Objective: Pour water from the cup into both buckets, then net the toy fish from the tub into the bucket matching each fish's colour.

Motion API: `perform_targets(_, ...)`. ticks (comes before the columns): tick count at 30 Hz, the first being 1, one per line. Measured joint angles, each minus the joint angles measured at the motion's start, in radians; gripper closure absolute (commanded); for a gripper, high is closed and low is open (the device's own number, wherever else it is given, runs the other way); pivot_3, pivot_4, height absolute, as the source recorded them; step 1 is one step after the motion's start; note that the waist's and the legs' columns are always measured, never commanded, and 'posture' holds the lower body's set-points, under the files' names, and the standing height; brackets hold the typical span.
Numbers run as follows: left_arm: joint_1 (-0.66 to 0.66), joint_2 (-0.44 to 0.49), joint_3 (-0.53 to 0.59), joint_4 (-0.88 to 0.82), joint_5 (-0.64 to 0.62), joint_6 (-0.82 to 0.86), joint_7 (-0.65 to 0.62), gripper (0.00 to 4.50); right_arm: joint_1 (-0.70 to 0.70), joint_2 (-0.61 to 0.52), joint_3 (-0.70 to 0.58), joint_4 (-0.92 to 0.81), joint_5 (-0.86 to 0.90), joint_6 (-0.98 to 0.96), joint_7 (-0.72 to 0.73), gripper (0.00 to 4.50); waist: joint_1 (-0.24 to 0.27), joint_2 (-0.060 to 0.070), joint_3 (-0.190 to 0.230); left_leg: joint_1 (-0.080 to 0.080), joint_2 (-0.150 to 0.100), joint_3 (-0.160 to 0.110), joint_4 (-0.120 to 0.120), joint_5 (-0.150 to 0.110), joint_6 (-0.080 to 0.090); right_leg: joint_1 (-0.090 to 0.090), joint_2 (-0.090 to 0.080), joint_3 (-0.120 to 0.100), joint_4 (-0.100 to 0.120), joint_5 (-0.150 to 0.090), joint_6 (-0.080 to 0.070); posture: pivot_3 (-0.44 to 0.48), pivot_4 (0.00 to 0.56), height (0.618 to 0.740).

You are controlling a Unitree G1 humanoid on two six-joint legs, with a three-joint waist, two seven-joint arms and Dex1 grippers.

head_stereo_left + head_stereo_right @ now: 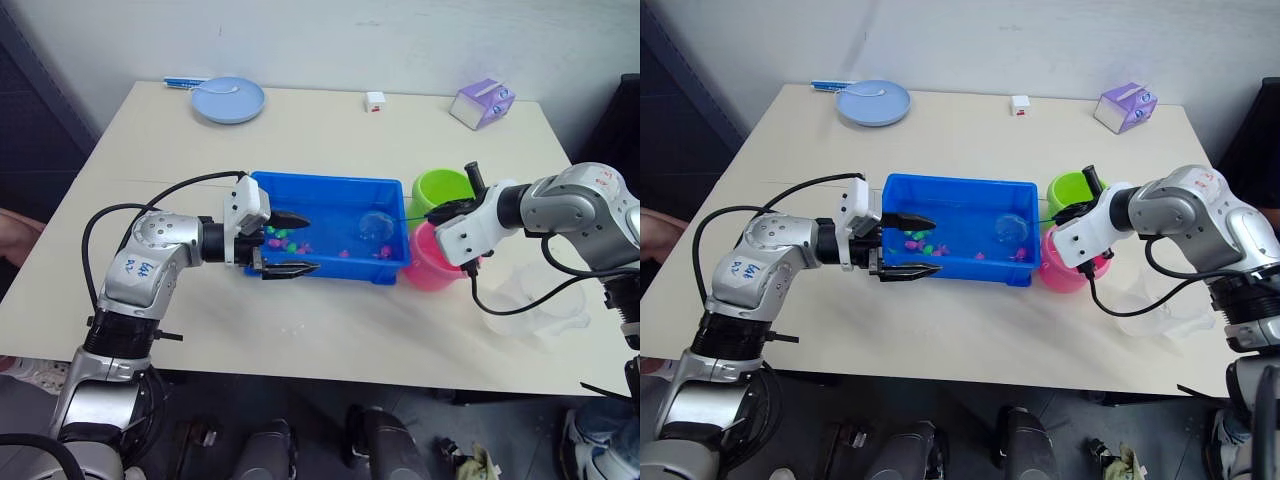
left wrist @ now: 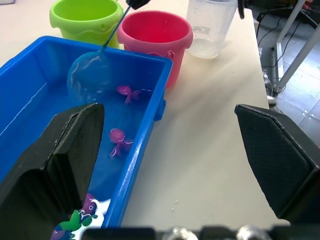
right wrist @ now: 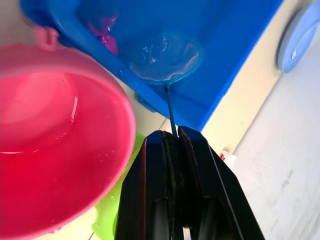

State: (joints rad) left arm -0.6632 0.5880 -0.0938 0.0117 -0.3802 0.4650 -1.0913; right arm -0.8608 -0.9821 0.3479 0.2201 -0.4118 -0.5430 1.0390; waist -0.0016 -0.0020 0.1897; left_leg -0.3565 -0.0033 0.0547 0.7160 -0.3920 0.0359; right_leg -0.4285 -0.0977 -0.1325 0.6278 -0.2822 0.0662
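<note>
The blue tub (image 1: 330, 185) sits mid-table with water and several pink fish (image 2: 120, 140) and green fish (image 2: 76, 220) in it. My left gripper (image 1: 300, 243) is open and straddles the tub's near wall at its left end, one finger inside and one outside. My right gripper (image 3: 172, 135) is shut on the net's thin stick. The net's hoop (image 1: 377, 224) hangs over the right end of the tub, with no fish seen in it. The green bucket (image 1: 443, 187) and the pink bucket (image 1: 428, 265) stand just right of the tub. The pink bucket holds water. The clear cup (image 1: 530, 300) stands at the right.
A pale-blue plate (image 1: 229, 100) with a spoon lies at the back left. A small white cube (image 1: 375, 100) and a purple box (image 1: 482, 103) are along the back edge. The table's front edge runs close below the tub and the cup.
</note>
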Motion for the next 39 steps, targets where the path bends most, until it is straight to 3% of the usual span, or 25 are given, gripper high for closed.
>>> perform_targets(14, -0.008, -0.004, -0.004, 0.006, 0.001, -0.030, -0.014, 0.00, 0.018, -0.001, -0.031, -0.054, 0.033, 0.079, 0.040, 3.70, 0.000, 0.000, 0.000, 0.000, 0.000, 0.000, 0.000, 0.000, 0.000, 0.000, 0.000, 0.000, 0.000, 0.000, 0.000, 0.000, 0.150, 0.739)
perform_targets(27, -0.008, -0.006, -0.004, 0.007, 0.002, -0.032, -0.016, 0.00, 0.062, -0.024, -0.031, -0.146, 0.101, 0.123, 0.171, 3.70, 0.001, 0.000, 0.000, 0.000, 0.000, 0.000, 0.000, 0.000, 0.000, 0.000, 0.000, 0.000, 0.000, 0.000, 0.000, 0.000, 0.150, 0.739)
perform_targets(34, -0.008, -0.013, -0.004, 0.007, 0.001, -0.031, -0.017, 0.00, 0.092, -0.022, -0.046, -0.203, 0.177, 0.237, 0.220, 3.70, 0.002, 0.000, 0.000, 0.000, 0.000, 0.000, 0.000, 0.000, 0.000, 0.000, 0.000, 0.000, 0.000, 0.000, 0.000, 0.000, 0.150, 0.739)
perform_targets(39, -0.008, -0.013, -0.004, 0.007, 0.001, -0.029, -0.017, 0.00, 0.104, -0.016, -0.050, -0.162, 0.185, 0.250, 0.195, 3.70, 0.001, 0.000, 0.000, 0.000, 0.000, 0.000, 0.001, 0.000, 0.000, 0.000, 0.000, 0.000, 0.000, 0.000, 0.000, 0.000, 0.150, 0.739)
